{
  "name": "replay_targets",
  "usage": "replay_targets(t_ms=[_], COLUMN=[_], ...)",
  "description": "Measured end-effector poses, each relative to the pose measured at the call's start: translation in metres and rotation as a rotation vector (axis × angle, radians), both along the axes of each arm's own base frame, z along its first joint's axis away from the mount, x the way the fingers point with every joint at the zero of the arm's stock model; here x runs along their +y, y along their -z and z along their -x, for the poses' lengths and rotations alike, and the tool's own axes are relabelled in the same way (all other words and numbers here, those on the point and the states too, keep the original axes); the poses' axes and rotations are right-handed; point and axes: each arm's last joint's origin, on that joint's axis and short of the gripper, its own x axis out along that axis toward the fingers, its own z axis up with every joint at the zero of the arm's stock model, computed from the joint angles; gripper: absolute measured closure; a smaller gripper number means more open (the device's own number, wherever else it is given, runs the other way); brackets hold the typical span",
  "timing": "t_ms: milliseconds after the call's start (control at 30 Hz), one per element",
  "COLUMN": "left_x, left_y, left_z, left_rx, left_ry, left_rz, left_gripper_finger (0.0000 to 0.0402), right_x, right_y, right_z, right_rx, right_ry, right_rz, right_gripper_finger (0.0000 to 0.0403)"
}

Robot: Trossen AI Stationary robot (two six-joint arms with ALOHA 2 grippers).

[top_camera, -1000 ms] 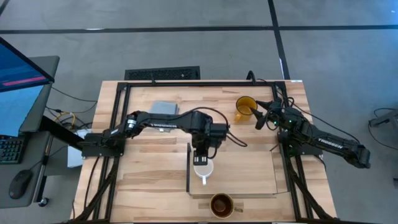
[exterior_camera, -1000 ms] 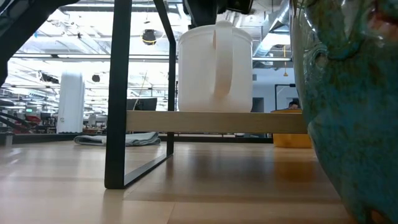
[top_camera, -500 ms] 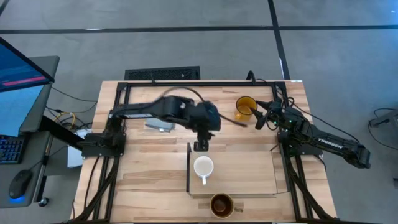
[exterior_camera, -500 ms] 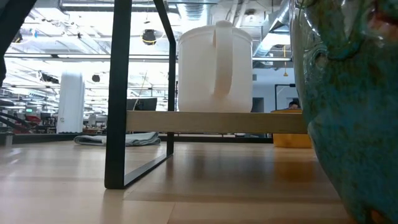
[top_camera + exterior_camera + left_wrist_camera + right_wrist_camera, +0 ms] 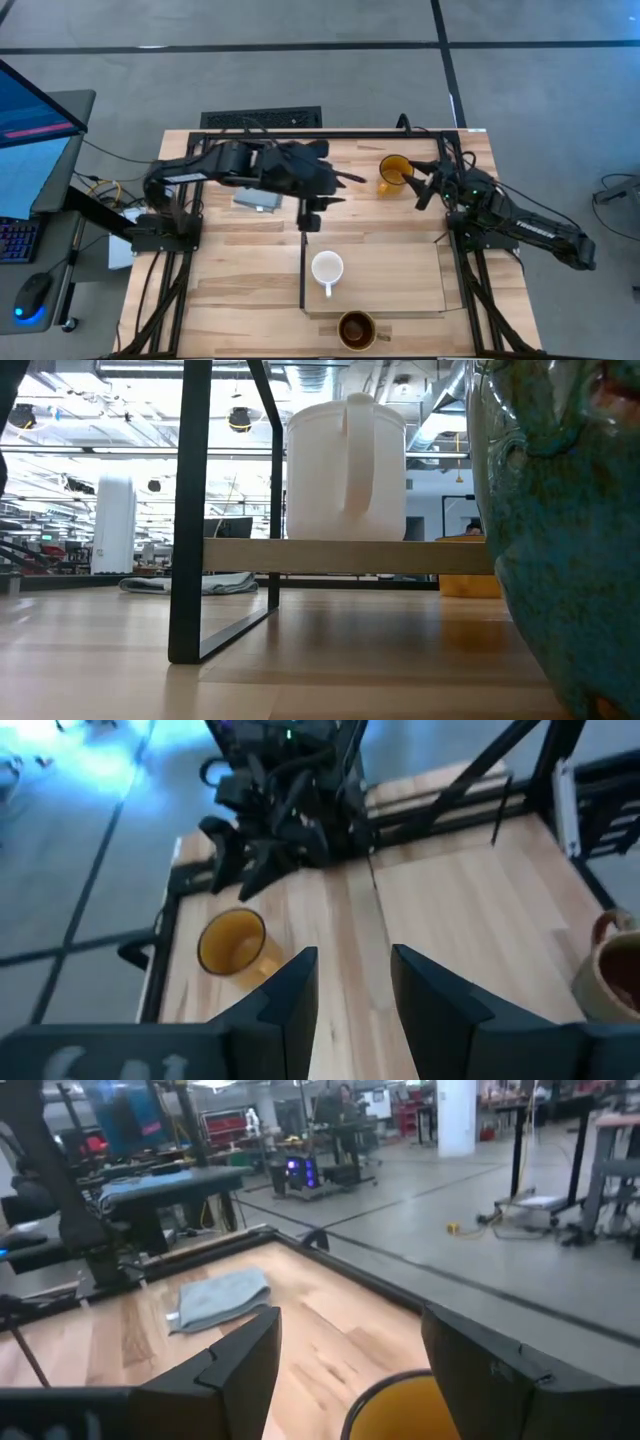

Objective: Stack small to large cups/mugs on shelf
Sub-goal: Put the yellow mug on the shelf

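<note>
From above, the flat light-wood shelf (image 5: 385, 270) with its thin dark upright panel is the landmark. The small white handled mug (image 5: 327, 268) stands on it, close to the panel, with nothing touching it. The glazed ceramic mug with a dark brownish inside (image 5: 356, 329) sits on the table just off the shelf's near edge. The yellow-amber mug (image 5: 393, 172) stands well beyond the shelf's far edge, and the grey-blue folded cloth (image 5: 258, 189) lies off past the panel's far end. The left gripper (image 5: 308, 217) hangs over the far end of the panel, clear of the white mug. The right gripper (image 5: 428, 188) waits just beside the yellow-amber mug.

At table height, the white mug rests squarely on the shelf board, its handle facing the camera; the glazed ceramic mug fills the edge of the view.

The left wrist view shows the left gripper's fingers (image 5: 288, 1005) parted and holding nothing.

The right wrist view shows the right gripper's fingers (image 5: 236, 1363) spread wide and empty, with the yellow-amber mug's rim between them.

By my judgement, one mug of three is placed; the yellow-amber mug and then the glazed ceramic one remain.
</note>
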Motion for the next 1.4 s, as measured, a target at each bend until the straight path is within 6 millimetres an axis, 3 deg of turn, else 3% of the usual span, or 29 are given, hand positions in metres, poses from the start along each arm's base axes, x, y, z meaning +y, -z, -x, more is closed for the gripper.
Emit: replay_targets(t_ms=[200,333,600,833,967,1133,1400], left_x=[0.009,0.011,0.016,0.024,0.03,0.039,0.05], left_y=[-0.007,-0.003,0.077,0.144,0.168,0.182,0.187], left_z=[0.046,0.079,0.137,0.184,0.202,0.215,0.22], left_rx=[-0.043,-0.194,-0.483,-0.702,-0.722,-0.742,-0.72], left_ry=[-0.182,-0.19,-0.162,-0.208,-0.247,-0.303,-0.393], left_rz=[0.007,0.048,0.059,0.178,0.219,0.217,0.191], left_gripper_finger=[0.0281,0.0281,0.0281,0.0281,0.0281,0.0281,0.0281], right_x=[0.0,0.0,0.0,0.0,0.0,0.0,-0.023], right_y=[-0.005,-0.004,-0.002,-0.003,-0.022,-0.06,-0.101], right_z=[0.0,0.0,0.001,0.001,0.004,0.005,-0.006], right_rx=[-0.002,0.001,0.015,-0.067,-0.09,-0.022,0.306], right_ry=[0.001,0.004,0.001,0.02,0.027,0.037,0.284], right_rz=[0.025,0.025,0.006,-0.17,-0.21,-0.176,-0.453], right_gripper_finger=[0.0136,0.0136,0.0136,0.0136,0.0136,0.0136,0.0136])
